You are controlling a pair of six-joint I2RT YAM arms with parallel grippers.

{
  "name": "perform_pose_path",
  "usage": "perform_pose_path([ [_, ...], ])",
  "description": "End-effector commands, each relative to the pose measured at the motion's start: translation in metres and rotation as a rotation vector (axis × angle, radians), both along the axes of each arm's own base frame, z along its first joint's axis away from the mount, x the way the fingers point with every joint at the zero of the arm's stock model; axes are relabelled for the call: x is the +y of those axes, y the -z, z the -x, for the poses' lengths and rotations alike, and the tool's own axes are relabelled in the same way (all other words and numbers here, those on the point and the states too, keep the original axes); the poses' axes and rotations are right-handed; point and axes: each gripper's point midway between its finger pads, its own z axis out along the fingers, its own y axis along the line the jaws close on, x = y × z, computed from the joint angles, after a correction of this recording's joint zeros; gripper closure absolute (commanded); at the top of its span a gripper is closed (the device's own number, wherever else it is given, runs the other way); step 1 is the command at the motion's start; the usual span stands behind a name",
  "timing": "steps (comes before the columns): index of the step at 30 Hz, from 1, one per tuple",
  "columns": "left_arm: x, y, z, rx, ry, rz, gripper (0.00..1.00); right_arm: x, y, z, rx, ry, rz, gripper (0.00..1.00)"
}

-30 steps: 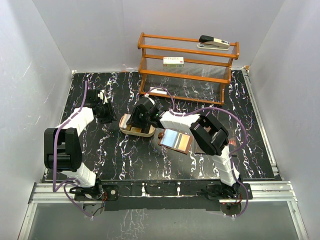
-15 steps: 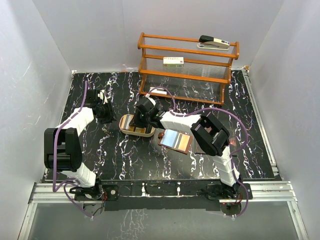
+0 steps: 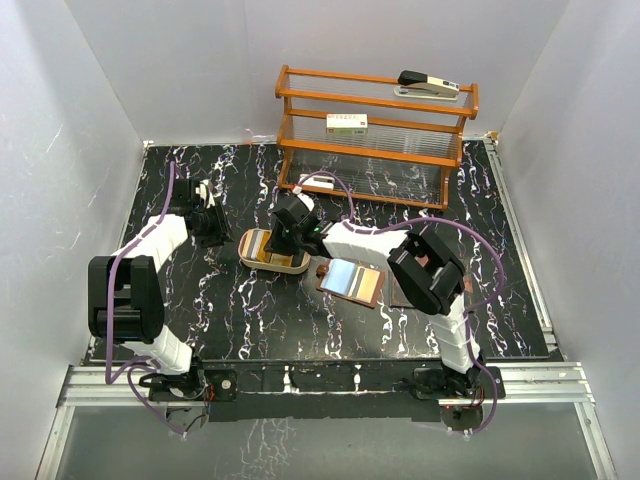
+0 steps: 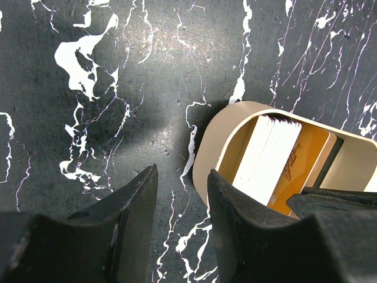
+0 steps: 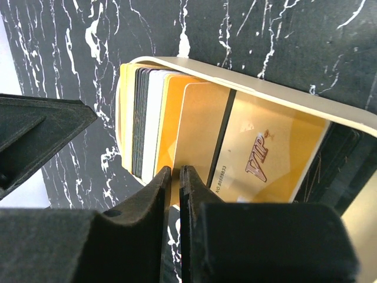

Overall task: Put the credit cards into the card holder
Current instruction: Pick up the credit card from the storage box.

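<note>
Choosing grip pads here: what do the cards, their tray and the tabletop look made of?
The cards look like thin glossy plastic, judging by the sheen on the printed gold faces and the crisp edges. The tray has a smooth matte cream wall with a rounded end; painted metal or plastic, hard to say. The tabletop is black with white veins, marble-look; possibly a printed sheet, not stone.

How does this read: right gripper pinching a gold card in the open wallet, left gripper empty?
Not the wallet: the gold card stands in the tan tray, per the right wrist view; right gripper pinching, left gripper empty.
</note>
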Motion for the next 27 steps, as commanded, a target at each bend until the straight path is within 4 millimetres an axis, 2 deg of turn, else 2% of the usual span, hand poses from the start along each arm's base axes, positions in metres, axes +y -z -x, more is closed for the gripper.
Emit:
perform_pose_path([
  [1, 0.004, -0.002, 0.002, -0.001, -0.006, -0.013, 0.62, -0.021, -0.013, -0.011, -0.060, 0.060, 0.067, 0.91],
  [10, 0.006, -0.003, 0.002, -0.005, -0.009, -0.025, 0.61, -0.045, -0.007, -0.011, -0.065, 0.107, 0.174, 0.91],
  [17, 0.007, -0.004, 0.002, -0.008, -0.010, -0.031, 0.59, -0.045, -0.006, -0.011, -0.066, 0.094, 0.194, 0.92],
  [21, 0.009, -0.009, 0.001, -0.018, -0.015, -0.042, 0.59, -0.037, -0.023, -0.012, -0.117, 0.057, 0.132, 1.00],
  [23, 0.010, -0.018, -0.001, -0.032, -0.018, -0.045, 0.59, -0.029, -0.039, -0.012, -0.159, 0.027, 0.070, 1.00],
  [27, 0.008, -0.041, -0.006, -0.088, -0.019, -0.035, 0.59, -0.029, -0.064, -0.011, -0.199, 0.012, 0.042, 1.00],
])
